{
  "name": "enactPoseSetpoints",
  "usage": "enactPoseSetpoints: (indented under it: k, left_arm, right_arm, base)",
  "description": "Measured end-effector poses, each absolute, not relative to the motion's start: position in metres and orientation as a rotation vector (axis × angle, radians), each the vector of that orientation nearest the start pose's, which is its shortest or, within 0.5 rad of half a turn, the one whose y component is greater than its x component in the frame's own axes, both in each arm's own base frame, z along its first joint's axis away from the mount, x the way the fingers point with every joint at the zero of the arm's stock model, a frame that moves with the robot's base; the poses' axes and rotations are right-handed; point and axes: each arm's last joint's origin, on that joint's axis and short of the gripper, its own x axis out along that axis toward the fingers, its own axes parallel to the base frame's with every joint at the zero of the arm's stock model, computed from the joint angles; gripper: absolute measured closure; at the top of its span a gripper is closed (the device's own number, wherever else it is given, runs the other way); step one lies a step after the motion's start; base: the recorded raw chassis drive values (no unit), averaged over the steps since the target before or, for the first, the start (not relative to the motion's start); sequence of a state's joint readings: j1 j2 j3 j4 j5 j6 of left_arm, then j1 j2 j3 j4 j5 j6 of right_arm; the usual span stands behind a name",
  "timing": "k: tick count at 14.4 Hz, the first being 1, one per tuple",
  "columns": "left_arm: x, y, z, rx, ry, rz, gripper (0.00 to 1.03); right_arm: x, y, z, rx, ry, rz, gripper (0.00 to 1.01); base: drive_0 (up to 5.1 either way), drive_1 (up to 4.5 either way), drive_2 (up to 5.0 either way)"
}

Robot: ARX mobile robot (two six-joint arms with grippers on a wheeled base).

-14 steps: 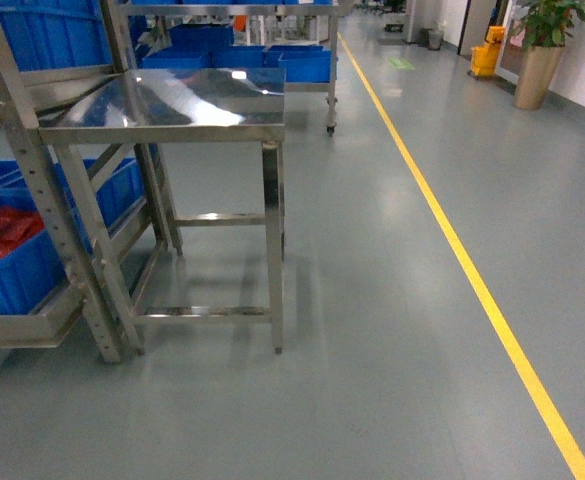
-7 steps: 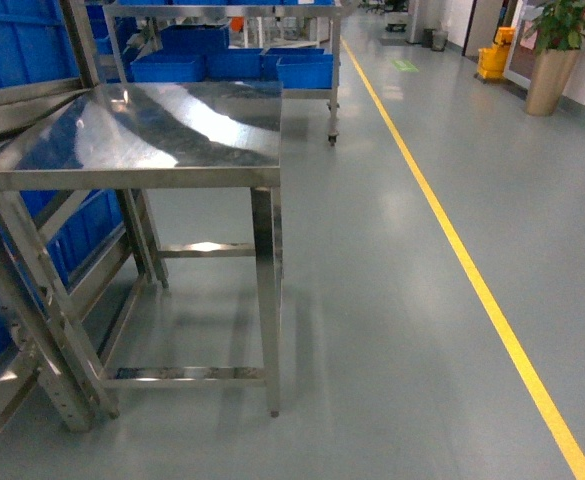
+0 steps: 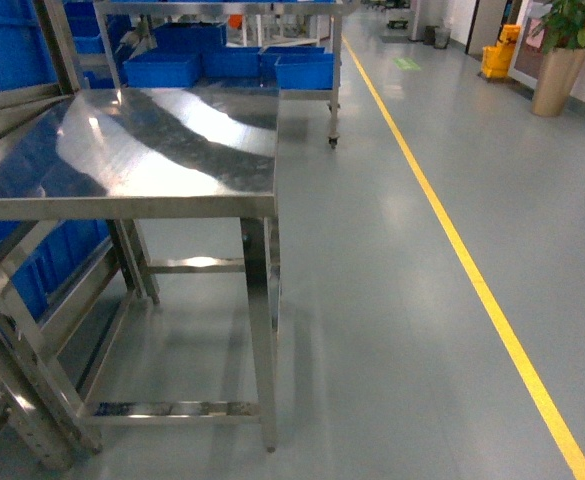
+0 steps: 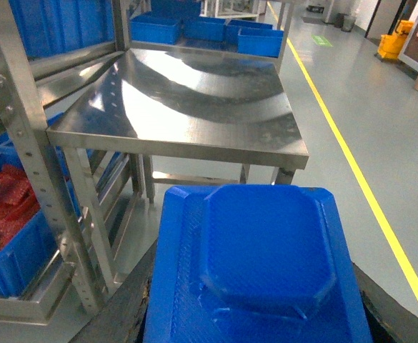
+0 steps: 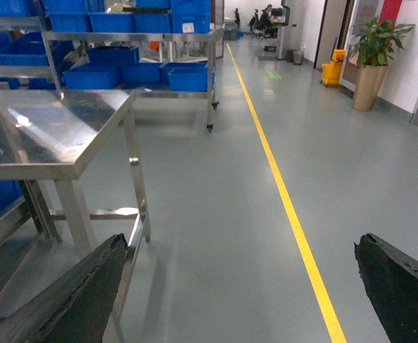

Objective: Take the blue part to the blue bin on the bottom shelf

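Closer now than a second ago, the steel table point(image 3: 162, 150) fills the left half of the head view, and the red parts in the crate at 9 o'clock have slid out of that view.

Grey floor point(image 3: 392, 300) takes up everything from 12 to 5 o'clock, with a yellow line point(image 3: 472, 280) running from the far end down to the 5 o'clock corner. The table stands between the robot and the rack point(image 4: 23, 143) on the left; its bare top reflects blue from the crates behind, and its near leg point(image 3: 260, 330) drops at about 6 o'clock. In the left wrist view the rack's perforated post rises at 9 o'clock, and on the bottom shelf point(image 4: 30, 304) sits a blue bin point(image 4: 8, 246) holding red parts point(image 4: 5, 207), at 8 o'clock. Further off, at 12 o'clock, a wheeled cart point(image 3: 312, 60) carries more blue crates point(image 3: 232, 65). A potted plant point(image 3: 562, 50) and a yellow mop bucket point(image 3: 497, 55) stand at 1 to 2 o'clock.

The blue part point(image 4: 259, 271), a moulded tray-like piece, fills the lower half of the left wrist view, right on top of the left gripper point(image 4: 255, 321), whose dark fingers show at both of its lower edges; they hold it between them. The right gripper point(image 5: 244, 293) is spread wide with nothing between its black fingers point(image 5: 73, 296).
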State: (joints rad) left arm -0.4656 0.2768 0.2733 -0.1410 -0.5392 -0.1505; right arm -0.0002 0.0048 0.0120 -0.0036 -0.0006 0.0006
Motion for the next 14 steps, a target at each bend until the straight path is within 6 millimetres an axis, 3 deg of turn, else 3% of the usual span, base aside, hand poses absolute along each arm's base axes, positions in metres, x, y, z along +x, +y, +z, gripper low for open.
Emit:
enactPoseSetpoints:
  k: [2,14]
  left_arm:
    - [0.0982,-0.0328,0.2224,-0.086,0.112,0.08,0.6]
    - [0.0977,-0.0323,0.2226,-0.088,0.109,0.084,0.6]
  right_arm:
    - [0.0973,0.0,0.1671,0.001,-0.006,0.0,0.03]
    - [0.0973,0.0,0.1667,0.001,-0.002,-0.001,0.03]
  base:
    - [0.0,0.0,0.0]
    - [-4.9,2.51,2.5]
